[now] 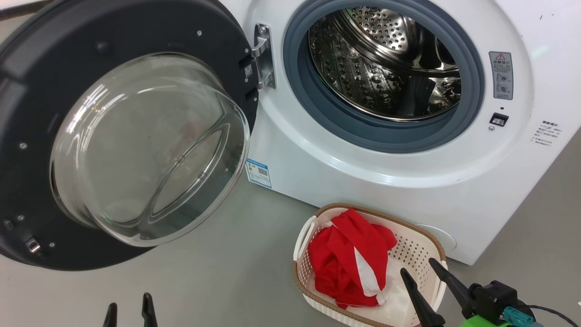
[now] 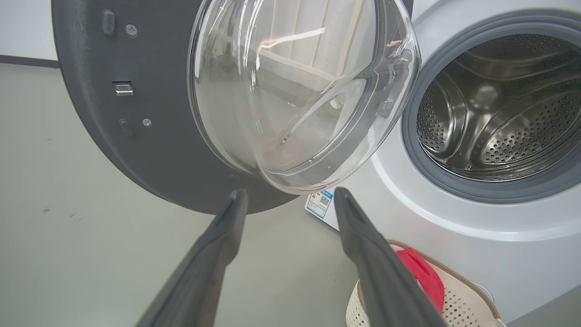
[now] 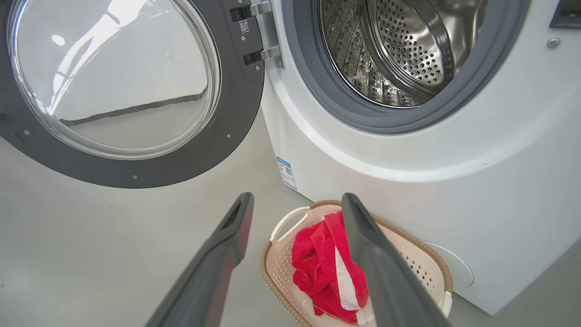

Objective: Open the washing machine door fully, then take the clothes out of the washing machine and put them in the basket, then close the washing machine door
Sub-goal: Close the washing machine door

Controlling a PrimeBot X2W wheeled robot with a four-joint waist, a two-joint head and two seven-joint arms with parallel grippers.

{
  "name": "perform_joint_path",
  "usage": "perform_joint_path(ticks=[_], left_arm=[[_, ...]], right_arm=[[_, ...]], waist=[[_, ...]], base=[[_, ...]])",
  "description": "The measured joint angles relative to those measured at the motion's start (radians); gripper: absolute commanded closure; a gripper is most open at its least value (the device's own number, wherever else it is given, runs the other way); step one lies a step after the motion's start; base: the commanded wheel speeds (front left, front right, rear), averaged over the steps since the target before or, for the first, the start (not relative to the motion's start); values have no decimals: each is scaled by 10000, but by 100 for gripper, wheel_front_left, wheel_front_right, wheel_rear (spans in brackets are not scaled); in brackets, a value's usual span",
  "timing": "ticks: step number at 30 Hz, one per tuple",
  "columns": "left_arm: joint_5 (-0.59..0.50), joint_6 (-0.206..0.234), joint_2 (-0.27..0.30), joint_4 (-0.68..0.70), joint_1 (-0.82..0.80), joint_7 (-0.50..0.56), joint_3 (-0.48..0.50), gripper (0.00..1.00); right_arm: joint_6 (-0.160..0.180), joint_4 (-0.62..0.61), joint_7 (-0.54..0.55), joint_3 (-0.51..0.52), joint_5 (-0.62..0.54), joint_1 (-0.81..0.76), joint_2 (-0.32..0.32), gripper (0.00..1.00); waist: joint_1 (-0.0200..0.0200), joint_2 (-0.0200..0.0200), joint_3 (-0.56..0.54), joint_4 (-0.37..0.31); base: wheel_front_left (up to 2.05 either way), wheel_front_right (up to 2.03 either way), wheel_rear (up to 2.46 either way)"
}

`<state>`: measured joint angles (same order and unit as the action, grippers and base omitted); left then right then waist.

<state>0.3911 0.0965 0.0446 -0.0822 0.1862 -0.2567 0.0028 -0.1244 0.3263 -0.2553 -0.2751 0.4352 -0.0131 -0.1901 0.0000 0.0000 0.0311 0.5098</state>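
Washing machine door: left side and top of the dark rim cut off by the head view's edges.
Washing machine: top and right side out of frame. The print on its warning label and blue sticker is too small to read.
Basket: near end cut by the bottom edge, right wall partly behind the right gripper.
Clothes — largely hidden behind a finger in the left wrist view.
Left gripper — cut off below the fingertips.

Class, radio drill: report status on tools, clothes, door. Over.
Left tool, right tool open, empty. Clothes in basket; drum looks empty. Door wide open, nothing seen blocking it.
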Motion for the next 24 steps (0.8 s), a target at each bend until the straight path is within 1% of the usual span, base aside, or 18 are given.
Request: perform_joint_path(ticks=[1, 2, 3, 4, 6, 9, 10, 14, 16, 18, 20, 22, 24], left_arm=[[27, -15, 0, 2, -1, 0, -4, 9], [63, -63, 0, 27, -2, 0, 0, 56], [117, -174, 0, 84, -5, 0, 13, 96], [134, -267, -4, 169, -12, 0, 38, 100], [134, -374, -13, 464, -35, 0, 255, 100], [104, -671, -19, 1179, -356, 0, 884, 100], [104, -671, -19, 1179, -356, 0, 884, 100], [-345, -1344, -35, 2265, -1406, -2, 2127, 100], [-656, -1657, 61, 2615, -2015, -4, 2723, 100], [-936, -1816, 420, 2759, -2743, -6, 3231, 100], [-955, -1969, 849, 2711, -3538, -6, 3685, 100], [-871, -2111, 1325, 2364, -4319, -15, 4075, 100], [-550, -2136, 1701, 1741, -5097, -17, 4408, 100]], right_arm=[[0, 0, 0, 6, 23, -1, 2, 0], [0, 0, 0, 21, 35, -5, 4, 0], [0, 0, 0, 44, 35, -8, 12, 0], [0, -2, 0, 67, 35, -15, 21, 0], [0, -6, 0, 123, 33, -27, 54, 0], [0, -48, 0, 293, 31, -45, 138, 0], [0, -48, 0, 293, 31, -45, 138, 0], [0, -81, 0, 470, 23, -64, 203, 0], [0, -144, 0, 629, 13, -80, 284, 0], [0, -186, 0, 742, -42, -89, 299, 0], [0, -228, 0, 836, -56, -138, 307, 0], [0, -274, 0, 970, -61, -244, 328, 0], [0, -301, 0, 1043, -88, -269, 328, 0]], waist=[[0, 0, -3, -5], [0, 0, -7, -10], [0, 0, -10, -15], [0, 0, -11, -20], [0, 0, -9, -26], [0, 0, 12, -32], [0, 0, 12, -32], [0, 0, 92, -33], [0, 0, 158, -31], [0, 0, 244, -24], [0, 0, 320, -17], [0, 0, 401, -13], [0, 0, 488, -7]], base=[[0, 0, 0], [0, 0, 0], [0, 0, 0], [0, 0, 0], [0, 0, 0], [0, 0, 0], [0, 0, 0], [0, 0, 0], [0, 0, 0], [0, 0, 0], [0, 0, 0], [0, 0, 0], [0, 0, 0]])
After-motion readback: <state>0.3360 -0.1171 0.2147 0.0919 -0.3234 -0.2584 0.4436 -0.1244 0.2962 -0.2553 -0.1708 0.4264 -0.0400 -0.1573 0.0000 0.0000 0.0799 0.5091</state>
